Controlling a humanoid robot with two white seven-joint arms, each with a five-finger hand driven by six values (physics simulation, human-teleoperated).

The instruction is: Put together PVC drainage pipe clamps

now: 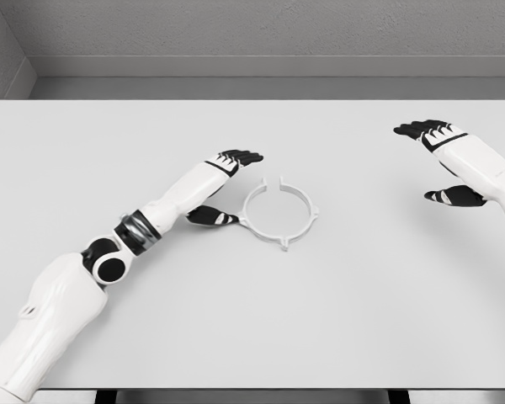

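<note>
A white ring-shaped pipe clamp (279,214) lies flat on the white table (362,303), near its middle, with a gap at its far side and small tabs around the rim. My left hand (227,187) sits just left of the clamp, fingers extended past its far-left edge and thumb pointing at its left rim, open and holding nothing. Whether the thumb touches the rim is unclear. My right hand (442,164) hovers far to the right, open, well apart from the clamp.
Beyond the table's far edge is a grey wall (261,34). The left forearm and elbow (109,261) stretch diagonally across the near-left part of the table.
</note>
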